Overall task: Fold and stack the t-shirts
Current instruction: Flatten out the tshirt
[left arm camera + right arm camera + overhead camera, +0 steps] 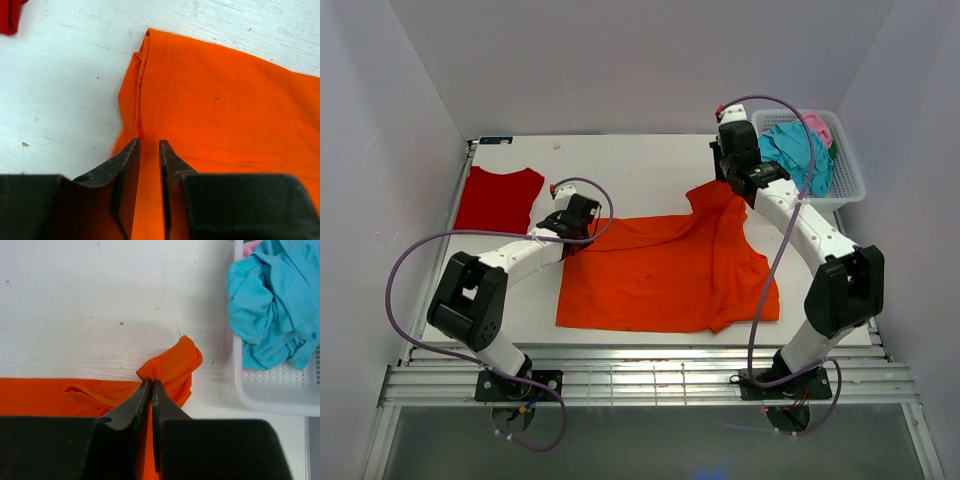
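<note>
Orange t-shirt (660,275) lies spread and creased across the white table (630,165) between the two arms, with a small dark speck on the cloth just ahead of the left gripper (148,142). That gripper sits at the shirt's rolled left edge, its fingers narrowly parted with orange showing in the gap; whether they hold any cloth cannot be told. The right gripper (151,381) has its fingers pressed together on a bunched corner of the same shirt, and a puckered fold stands just ahead of the tips. Bare tabletop runs ahead of both grippers toward the far wall. A white lattice basket (260,400) stands close to the right of the right gripper, its rim near the pinched corner but apart from it. A red t-shirt (498,198) lies flat ahead and to the left of the left gripper. A crumpled teal t-shirt (270,315) fills most of the basket, with a pink t-shirt (250,246) showing behind it.
</note>
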Tool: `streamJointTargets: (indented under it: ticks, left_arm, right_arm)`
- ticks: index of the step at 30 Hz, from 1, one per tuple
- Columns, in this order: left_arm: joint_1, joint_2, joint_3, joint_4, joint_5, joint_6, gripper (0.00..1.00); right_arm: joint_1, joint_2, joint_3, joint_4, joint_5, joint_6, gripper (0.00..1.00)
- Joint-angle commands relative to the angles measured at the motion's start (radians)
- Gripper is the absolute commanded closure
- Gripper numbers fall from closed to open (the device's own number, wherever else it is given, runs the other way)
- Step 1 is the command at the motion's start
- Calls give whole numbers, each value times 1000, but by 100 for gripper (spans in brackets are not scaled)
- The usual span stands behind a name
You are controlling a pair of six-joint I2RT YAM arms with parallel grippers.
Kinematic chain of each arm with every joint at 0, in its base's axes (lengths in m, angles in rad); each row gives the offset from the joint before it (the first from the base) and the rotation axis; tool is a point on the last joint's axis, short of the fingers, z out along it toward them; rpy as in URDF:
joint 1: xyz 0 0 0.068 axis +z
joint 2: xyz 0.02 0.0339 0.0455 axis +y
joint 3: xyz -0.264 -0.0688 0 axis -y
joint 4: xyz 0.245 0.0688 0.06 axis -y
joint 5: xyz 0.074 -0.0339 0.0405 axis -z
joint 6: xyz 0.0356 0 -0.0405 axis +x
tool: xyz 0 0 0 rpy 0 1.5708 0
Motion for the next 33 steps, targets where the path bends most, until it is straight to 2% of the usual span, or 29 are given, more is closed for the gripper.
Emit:
streamJointTargets:
  ticks: [1,3,7,16,33]
  left_arm:
    - [-2,-17,20,-25,-3,-9,66]
    - [-2,-20,16,-23,0,-14,61]
    - [-2,-36,3,-6,6,-23,59]
    - [-2,85,26,6,19,-12,61]
    - [1,99,20,14,-34,-3,63]
  right_arm:
    - [-1,-46,-44,-19,41,-7,92]
    - [0,-63,-41,-25,39,-7,92]
    - [-1,-68,-31,-37,39,-7,92]
    - [0,-83,-45,-33,36,-6,92]
    - [-1,-68,-62,-28,36,-4,92]
